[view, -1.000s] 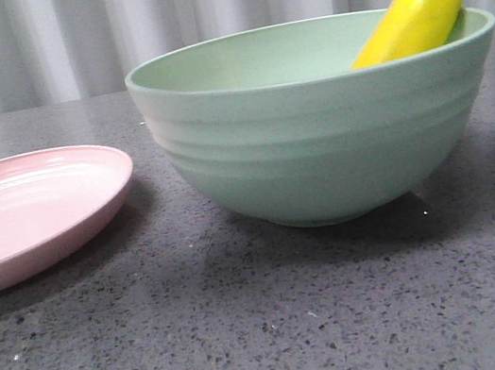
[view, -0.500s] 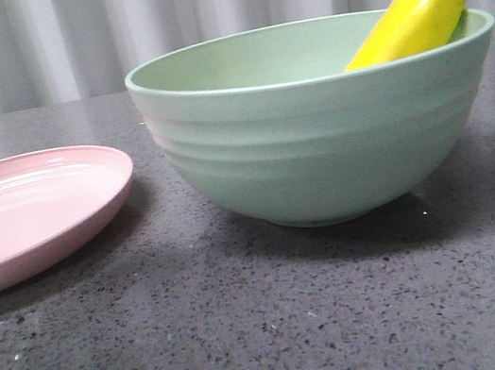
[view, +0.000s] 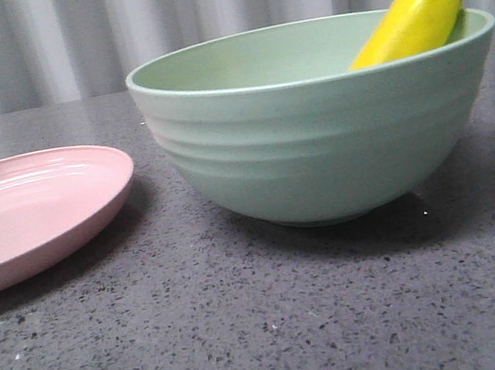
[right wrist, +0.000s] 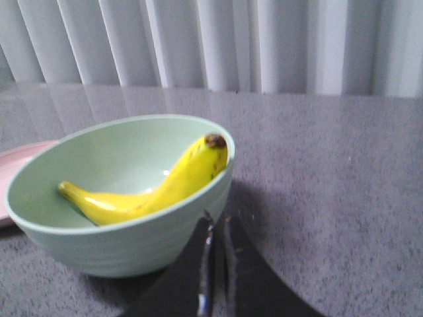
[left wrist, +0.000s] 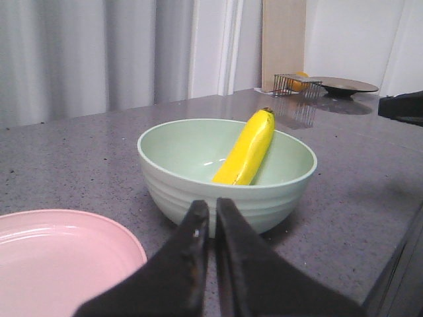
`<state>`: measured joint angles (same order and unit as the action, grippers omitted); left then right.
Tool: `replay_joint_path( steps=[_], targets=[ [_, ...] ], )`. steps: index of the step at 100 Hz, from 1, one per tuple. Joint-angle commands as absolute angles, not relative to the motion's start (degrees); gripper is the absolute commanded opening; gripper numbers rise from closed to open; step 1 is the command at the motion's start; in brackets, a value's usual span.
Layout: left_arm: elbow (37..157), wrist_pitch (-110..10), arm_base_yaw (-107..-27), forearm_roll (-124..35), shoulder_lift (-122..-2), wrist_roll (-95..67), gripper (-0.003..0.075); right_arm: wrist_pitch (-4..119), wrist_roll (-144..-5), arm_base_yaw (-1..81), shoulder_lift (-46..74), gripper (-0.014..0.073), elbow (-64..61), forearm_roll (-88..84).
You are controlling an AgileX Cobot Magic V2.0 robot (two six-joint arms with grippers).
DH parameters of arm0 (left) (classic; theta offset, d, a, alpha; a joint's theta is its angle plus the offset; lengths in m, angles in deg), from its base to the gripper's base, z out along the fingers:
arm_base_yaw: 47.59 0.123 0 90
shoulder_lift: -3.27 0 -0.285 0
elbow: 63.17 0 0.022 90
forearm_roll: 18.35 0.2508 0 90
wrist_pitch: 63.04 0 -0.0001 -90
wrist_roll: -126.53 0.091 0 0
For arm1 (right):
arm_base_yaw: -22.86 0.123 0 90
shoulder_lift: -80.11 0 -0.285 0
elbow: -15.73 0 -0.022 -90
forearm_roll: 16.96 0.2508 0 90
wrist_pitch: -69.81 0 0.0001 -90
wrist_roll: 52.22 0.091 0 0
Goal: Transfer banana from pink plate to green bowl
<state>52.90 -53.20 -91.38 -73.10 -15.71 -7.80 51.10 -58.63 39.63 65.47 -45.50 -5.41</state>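
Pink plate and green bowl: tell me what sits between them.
Nothing: in the front view, only bare speckled grey tabletop separates the shallow pale pink plate from the deep ridged mint-green bowl.

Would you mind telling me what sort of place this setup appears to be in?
Probably a lab or test room dressed as a kitchen counter: a speckled grey stone-look table, pale vertical blinds behind it, and simple tableware, a green bowl and pink plate.

Each gripper, left (left wrist: 212,214) and right (right wrist: 217,228), has slim, tapering black fingers.

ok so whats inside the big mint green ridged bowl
Only the bright yellow curved banana, leaning on the pale mint-green ridged bowl's wall, dark tip above the rim. The bowl floor beneath it is hidden.
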Motion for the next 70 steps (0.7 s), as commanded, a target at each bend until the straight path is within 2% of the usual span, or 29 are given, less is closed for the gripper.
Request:
replay_joint_path(
  steps=[1,46,60,70],
  targets=[
    [52.38,-55.03,-91.82,-74.35,-13.83,-7.67,-0.0020,54.87,-59.37,39.38,64.99,-0.0053,-45.21,-5.75],
    [44.87,-56.01,-91.82,-74.35,-13.12,-7.67,-0.0020,54.34,-59.37,39.38,64.99,-0.0053,-48.15,-5.75],
    [44.62,-66.53,-91.82,-72.59,-13.12,-7.67,-0.0020,54.34,-59.37,39.38,64.99,-0.0053,-48.15,-5.75],
    [44.33,-76.20,-91.22,-57.43,-13.12,-10.71,-0.0020,54.34,-59.37,39.38,64.99,-0.0053,-48.15,-5.75]
  ],
)
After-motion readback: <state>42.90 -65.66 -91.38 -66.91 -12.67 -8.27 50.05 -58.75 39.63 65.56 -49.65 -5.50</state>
